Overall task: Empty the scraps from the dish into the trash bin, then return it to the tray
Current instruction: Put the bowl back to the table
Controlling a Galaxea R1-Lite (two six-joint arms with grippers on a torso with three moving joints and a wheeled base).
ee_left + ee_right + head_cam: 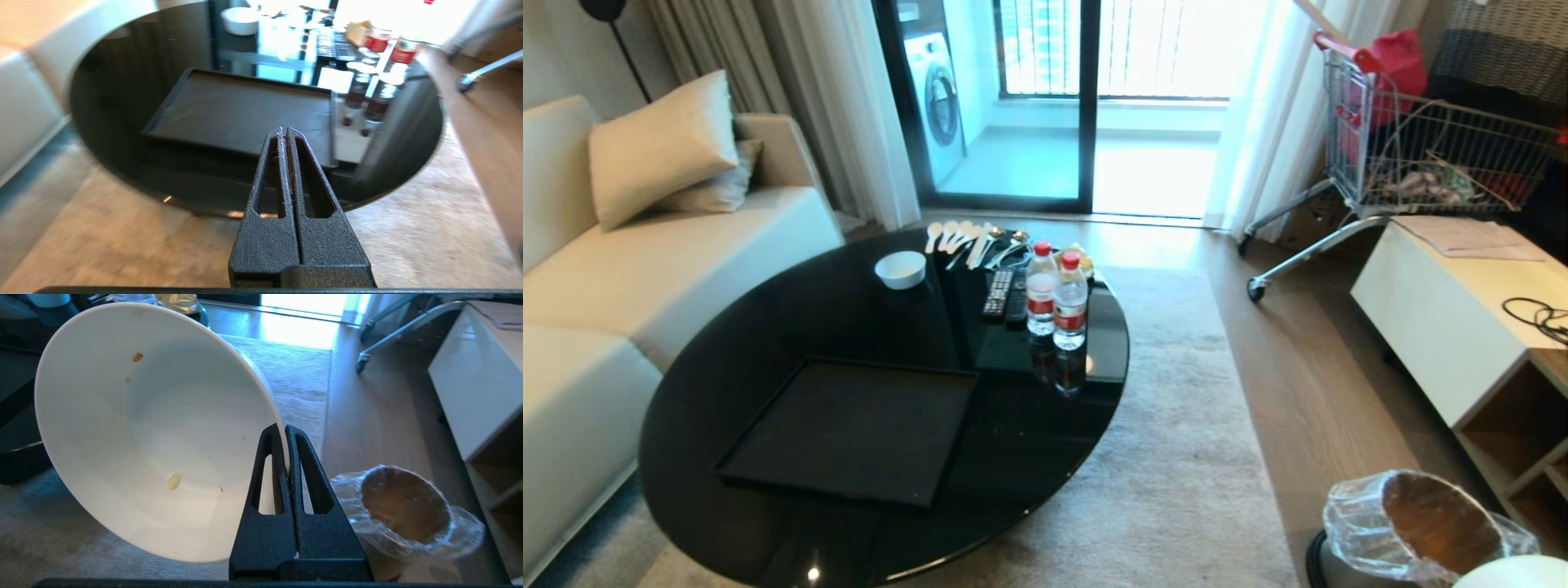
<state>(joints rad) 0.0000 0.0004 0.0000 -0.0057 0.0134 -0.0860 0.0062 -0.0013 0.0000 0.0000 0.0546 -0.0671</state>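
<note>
Robot body: two matching black grippers.
Left gripper [284, 131] and right gripper [284, 428]: rough-textured black fingers, tapered, each with one long slot; fine fibres on pads.

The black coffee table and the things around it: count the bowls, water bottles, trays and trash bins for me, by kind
Bowls: 2, one on the table, one held tilted by the right gripper at its rim
Water bottles: 2
Trays: 1
Trash bins: 1
Total: 6
</note>
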